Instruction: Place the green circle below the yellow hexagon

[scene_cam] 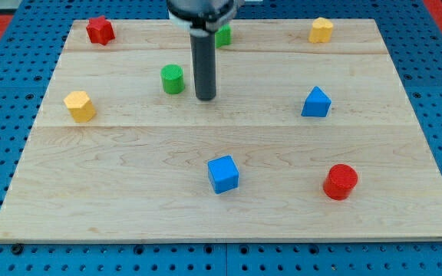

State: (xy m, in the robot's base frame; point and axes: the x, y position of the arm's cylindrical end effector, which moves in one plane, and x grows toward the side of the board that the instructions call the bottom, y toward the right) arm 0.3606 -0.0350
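Note:
The green circle (173,79) stands on the wooden board at the view's upper middle-left. The yellow hexagon (79,106) lies near the board's left edge, left of and slightly lower than the green circle. My tip (205,98) rests on the board just right of the green circle, a small gap apart from it. The dark rod rises from the tip toward the view's top.
A red block (100,31) sits at the top left. Another green block (222,35) is partly hidden behind the rod. A yellow block (321,30) sits at the top right. A blue triangle (316,103), a blue cube (222,174) and a red circle (341,182) lie lower down.

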